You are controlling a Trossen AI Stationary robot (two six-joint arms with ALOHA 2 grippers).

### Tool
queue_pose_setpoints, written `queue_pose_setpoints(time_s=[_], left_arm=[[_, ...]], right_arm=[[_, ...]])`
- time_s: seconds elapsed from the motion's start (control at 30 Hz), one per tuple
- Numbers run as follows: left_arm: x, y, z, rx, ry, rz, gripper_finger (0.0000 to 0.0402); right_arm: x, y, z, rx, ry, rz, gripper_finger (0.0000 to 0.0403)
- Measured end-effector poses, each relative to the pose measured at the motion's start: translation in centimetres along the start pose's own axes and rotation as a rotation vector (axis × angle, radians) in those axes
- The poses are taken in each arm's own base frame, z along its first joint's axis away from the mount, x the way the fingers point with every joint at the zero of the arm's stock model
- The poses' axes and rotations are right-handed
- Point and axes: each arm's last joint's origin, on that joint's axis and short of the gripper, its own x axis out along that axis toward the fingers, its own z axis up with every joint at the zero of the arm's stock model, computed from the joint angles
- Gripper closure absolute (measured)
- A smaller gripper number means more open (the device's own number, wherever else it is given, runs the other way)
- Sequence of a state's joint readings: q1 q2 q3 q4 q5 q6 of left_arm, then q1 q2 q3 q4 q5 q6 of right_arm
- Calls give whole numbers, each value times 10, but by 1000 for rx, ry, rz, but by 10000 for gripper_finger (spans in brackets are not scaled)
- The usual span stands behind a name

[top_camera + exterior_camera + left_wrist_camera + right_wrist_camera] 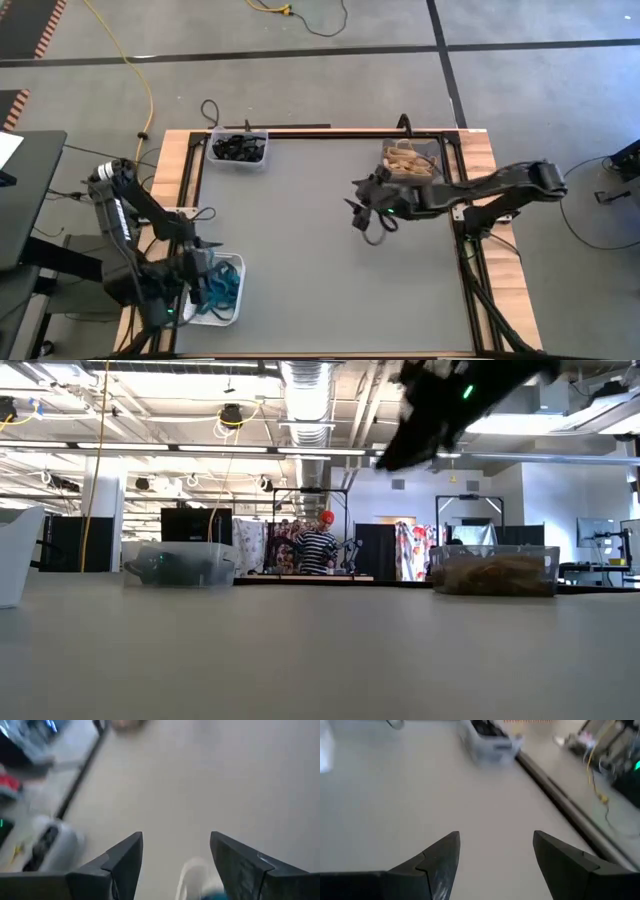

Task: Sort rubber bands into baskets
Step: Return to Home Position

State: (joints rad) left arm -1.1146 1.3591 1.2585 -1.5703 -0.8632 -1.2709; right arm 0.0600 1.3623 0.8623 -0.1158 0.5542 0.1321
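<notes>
From the high view, the flat grey table [320, 260] carried no loose band that I could see. The small thin rubber bands [238, 147] lay sorted. The black ones were in the clear rectangular plastic basket [238, 164] at the table's far left corner. The tan ones were in the dark grey rectangular basket [433, 152] at its far right corner, and the teal ones in the white rectangular basket [240, 292] at its near left edge. The left gripper [203, 280] hung over that white basket, and the right gripper [357, 213] hovered above the table's right half, just beside the tan load.

In the low view, the clear and dark grey baskets stood on the table's far edge and one white wall showed at its left. The right arm crossed high above the table, and a person in a striped shirt [318, 547] stood well beyond it.

The left wrist view showed that gripper's dark fingers [125, 855] spread apart and empty, with white rim and a scrap of teal below them.

The right wrist view showed its fingers [440, 855] spread too, holding nothing, over bare table.

I judged the bands nearly weightless, limp and grippy, and apt to snag on their neighbours. I would pinch a single strand at a loop's outer edge, with the tips pressed to the table.
</notes>
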Motion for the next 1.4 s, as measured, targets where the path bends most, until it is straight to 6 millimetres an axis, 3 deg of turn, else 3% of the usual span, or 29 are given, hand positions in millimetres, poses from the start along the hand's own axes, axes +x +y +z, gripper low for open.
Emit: queue_pose_setpoints(time_s=[0.17, 0.4, 0.6, 0.73, 0.9, 1.13, 1.4], left_arm=[[-6, 11, -14, -39, -232, 5, 178], [26, 28, -54, -139, -297, 64, 178], [44, 41, -78, -235, -452, 59, 178], [51, 47, -86, -286, -573, 33, 178], [64, 52, -101, -325, -675, 4, 178], [87, 58, -122, -414, -718, 0, 178], [110, 61, -143, -478, -716, 27, 178]], right_arm=[[-57, 6, 8, -109, -93, 26, 121], [-134, -9, -7, -145, -124, 52, 121], [-171, -28, -35, -92, -192, 111, 121], [-174, -39, -66, -46, -249, 96, 121], [-164, -46, -110, 29, -295, 60, 121], [-156, -41, -131, 140, -381, 88, 121], [-134, -35, -172, 159, -394, 5, 121]])
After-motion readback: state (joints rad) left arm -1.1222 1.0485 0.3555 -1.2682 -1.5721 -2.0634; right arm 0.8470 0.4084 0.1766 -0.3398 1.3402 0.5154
